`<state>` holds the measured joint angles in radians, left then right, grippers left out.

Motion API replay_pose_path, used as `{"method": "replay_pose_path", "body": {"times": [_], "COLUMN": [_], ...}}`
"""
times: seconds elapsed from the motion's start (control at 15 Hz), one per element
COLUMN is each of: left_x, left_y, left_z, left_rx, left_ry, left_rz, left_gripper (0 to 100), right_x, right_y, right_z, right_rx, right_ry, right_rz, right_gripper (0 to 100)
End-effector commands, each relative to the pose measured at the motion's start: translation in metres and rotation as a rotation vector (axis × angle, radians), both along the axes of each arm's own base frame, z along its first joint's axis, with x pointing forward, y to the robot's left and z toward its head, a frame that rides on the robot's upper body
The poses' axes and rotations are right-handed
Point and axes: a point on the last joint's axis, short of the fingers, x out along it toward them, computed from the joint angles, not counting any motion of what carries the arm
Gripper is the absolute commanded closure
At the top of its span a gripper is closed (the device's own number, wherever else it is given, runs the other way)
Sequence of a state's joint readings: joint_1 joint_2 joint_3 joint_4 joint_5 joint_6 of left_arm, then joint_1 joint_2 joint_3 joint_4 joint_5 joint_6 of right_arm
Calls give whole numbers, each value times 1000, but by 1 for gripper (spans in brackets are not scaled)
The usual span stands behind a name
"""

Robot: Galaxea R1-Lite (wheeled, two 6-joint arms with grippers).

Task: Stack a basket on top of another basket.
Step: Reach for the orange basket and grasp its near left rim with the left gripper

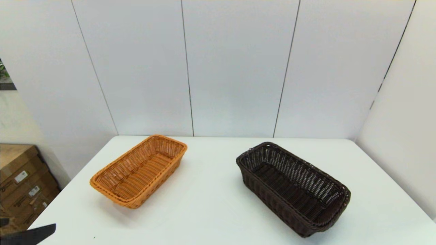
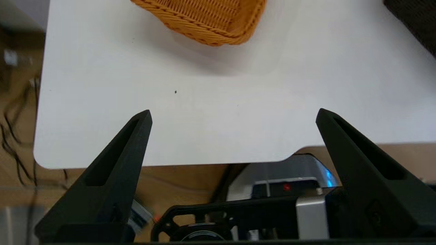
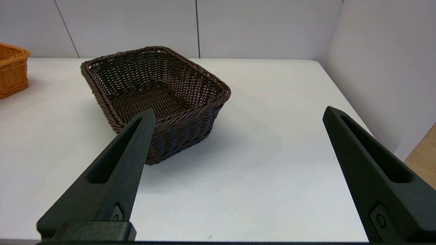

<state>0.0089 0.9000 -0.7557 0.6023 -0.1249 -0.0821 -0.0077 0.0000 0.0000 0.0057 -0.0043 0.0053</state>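
While both grippers gape empty, the dark basket lies upright, angled away from the tan basket.

Cut off ahead of the left fingers: orange-tan basket, only one corner showing. Beyond the right-hand finger there, a dark sliver, perhaps the dark brown basket. Past the right fingers, only an end of the orange-tan basket showing.

head high, facing table; wrists low, near; all share table.
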Motion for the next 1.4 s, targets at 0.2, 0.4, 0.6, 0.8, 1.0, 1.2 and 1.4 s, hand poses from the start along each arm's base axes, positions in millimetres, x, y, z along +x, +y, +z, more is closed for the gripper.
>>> {"method": "replay_pose_path", "body": {"times": [0.2, 0.4, 0.6, 0.8, 1.0, 1.2, 1.4], "left_x": [122, 132, 141, 154, 161, 173, 180], "left_y": [39, 53, 55, 59, 61, 64, 65], "left_z": [-18, -30, -36, -44, -48, -63, -80], "left_rx": [-196, -269, -340, -369, -407, -409, -414], "left_ry": [367, 424, 425, 395, 365, 360, 358], "left_rz": [397, 539, 652, 775, 828, 875, 898], "left_gripper": [0, 0, 0, 0, 0, 0, 0], "right_x": [0, 0, 0, 0, 0, 0, 0], "right_y": [0, 0, 0, 0, 0, 0, 0], "right_z": [0, 0, 0, 0, 0, 0, 0], "right_rx": [1, 1, 1, 1, 1, 1, 1], "right_ry": [2, 0, 2, 2, 0, 0, 2], "right_rz": [0, 0, 0, 0, 0, 0, 0], "right_gripper": [0, 0, 0, 0, 0, 0, 0]}}
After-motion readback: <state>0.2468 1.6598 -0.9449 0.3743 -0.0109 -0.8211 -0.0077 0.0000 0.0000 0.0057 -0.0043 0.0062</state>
